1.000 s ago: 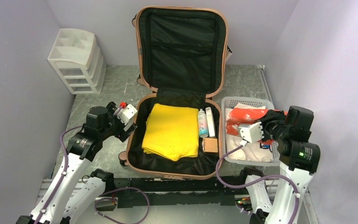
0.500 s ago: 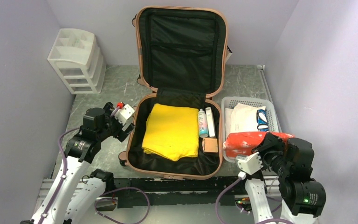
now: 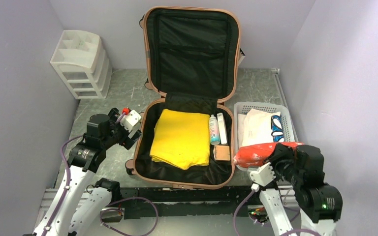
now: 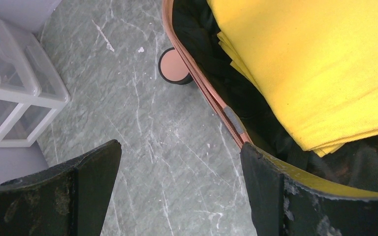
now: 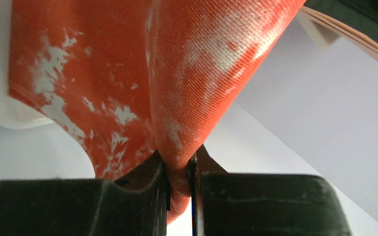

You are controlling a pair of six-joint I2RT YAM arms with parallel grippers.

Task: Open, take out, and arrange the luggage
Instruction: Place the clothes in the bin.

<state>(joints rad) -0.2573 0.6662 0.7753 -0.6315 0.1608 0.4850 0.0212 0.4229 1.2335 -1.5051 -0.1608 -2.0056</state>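
Top: luggage (image 3: 192, 49) lies open, left of R pincer (image 3: 271, 158), which pinches orange cloth (image 3: 256, 153).
L wrist: L pincer (image 4: 179, 157) spread, luggage rim to its right.
R wrist: grip near cloth edge; lay flat before release.

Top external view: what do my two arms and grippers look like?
The left arm and right arm have white links, black joint housings and purple cables. The left gripper and right gripper have black fingers. A green light glows on the right arm.
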